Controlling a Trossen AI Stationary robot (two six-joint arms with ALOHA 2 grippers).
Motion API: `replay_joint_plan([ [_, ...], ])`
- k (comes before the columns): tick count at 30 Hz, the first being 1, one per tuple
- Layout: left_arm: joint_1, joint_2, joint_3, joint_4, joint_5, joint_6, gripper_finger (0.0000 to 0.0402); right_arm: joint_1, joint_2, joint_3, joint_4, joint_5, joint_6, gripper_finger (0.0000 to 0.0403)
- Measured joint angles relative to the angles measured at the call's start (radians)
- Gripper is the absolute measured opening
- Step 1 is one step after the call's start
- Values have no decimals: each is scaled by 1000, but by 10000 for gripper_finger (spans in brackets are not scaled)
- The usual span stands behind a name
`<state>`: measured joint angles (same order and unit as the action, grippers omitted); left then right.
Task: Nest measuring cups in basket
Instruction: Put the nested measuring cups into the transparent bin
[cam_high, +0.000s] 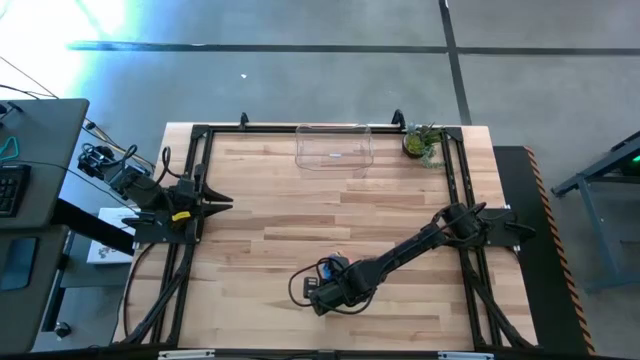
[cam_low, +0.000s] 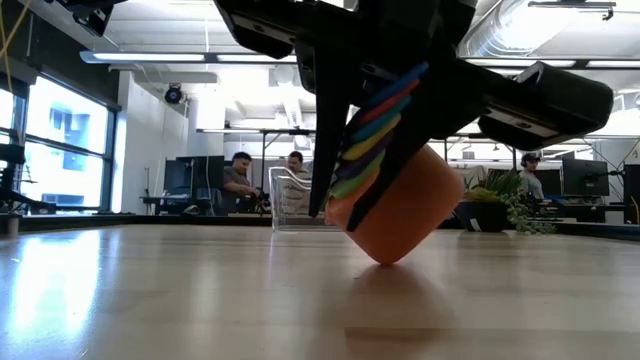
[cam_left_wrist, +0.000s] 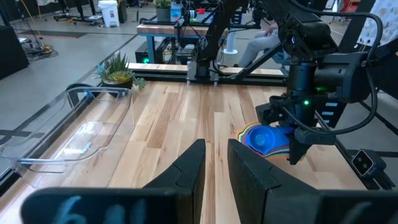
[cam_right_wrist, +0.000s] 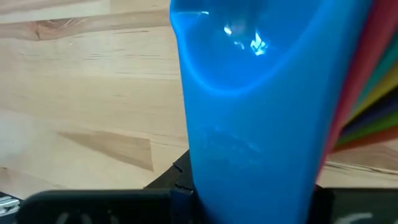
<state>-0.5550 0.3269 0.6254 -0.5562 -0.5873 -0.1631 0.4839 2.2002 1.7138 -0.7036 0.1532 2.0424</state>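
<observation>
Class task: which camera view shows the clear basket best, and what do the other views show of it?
The high view: the basket shows whole, at the table's far edge beside the plant. The left wrist view shows its side wall and rim at an angle. The low view shows it far off and partly hidden. The right wrist view shows none of it.

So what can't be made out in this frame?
- High view: the cups are mostly covered by the right gripper; only a bit of blue shows.
- Low view: the right gripper hides part of the cups, but their coloured rims show.
- Right wrist view: the blue cup fills much of the picture and hides part of the fingers.
- Basket: clear, but can be seen to be empty.
- Left gripper: waits at the table's left edge.
</observation>
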Motion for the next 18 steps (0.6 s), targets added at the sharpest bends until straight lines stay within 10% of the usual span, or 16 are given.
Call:
replay_joint_plan([
  [18,0,0,0,0,0,1,58,1,0,0,22,13,18,79],
])
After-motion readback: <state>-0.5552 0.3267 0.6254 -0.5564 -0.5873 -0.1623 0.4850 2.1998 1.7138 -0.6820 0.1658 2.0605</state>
